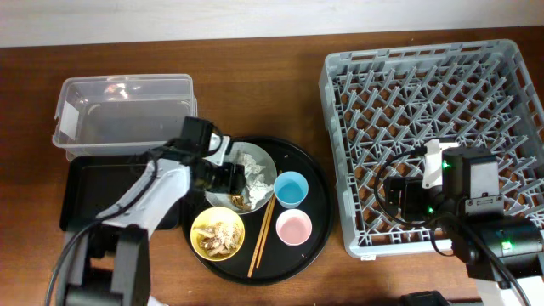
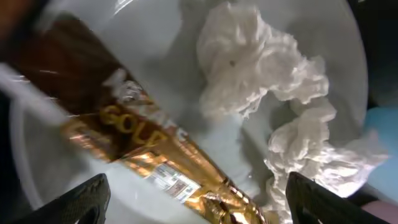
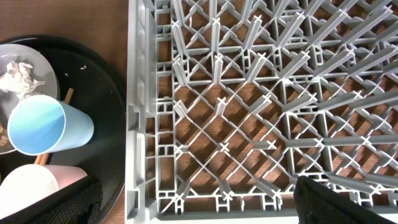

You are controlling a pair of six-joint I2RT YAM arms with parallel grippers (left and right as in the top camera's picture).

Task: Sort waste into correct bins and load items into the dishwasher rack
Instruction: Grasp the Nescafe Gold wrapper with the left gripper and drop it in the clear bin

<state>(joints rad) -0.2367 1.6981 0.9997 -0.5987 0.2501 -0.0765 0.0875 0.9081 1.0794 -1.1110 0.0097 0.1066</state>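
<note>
My left gripper [image 1: 228,177] hovers open over the pale plate [image 1: 265,161]. In the left wrist view its fingers [image 2: 196,208] straddle the shiny gold-brown wrapper [image 2: 155,162], with crumpled white tissue [image 2: 261,68] beside it on the plate [image 2: 74,180]. The yellow bowl [image 1: 218,231] holds brownish scraps. The blue cup [image 1: 291,188], pink cup [image 1: 294,227] and chopsticks [image 1: 262,234] sit on the round black tray. My right gripper [image 1: 399,197] is open and empty above the front left of the grey rack [image 1: 425,76], whose lattice fills the right wrist view [image 3: 261,112].
The clear tub [image 1: 123,110] stands at the back left with the shallow black tray [image 1: 93,191] in front of it. The round black tray [image 1: 314,183] lies between them and the rack. The blue cup [image 3: 40,127] and pink cup [image 3: 31,183] show left of the rack wall.
</note>
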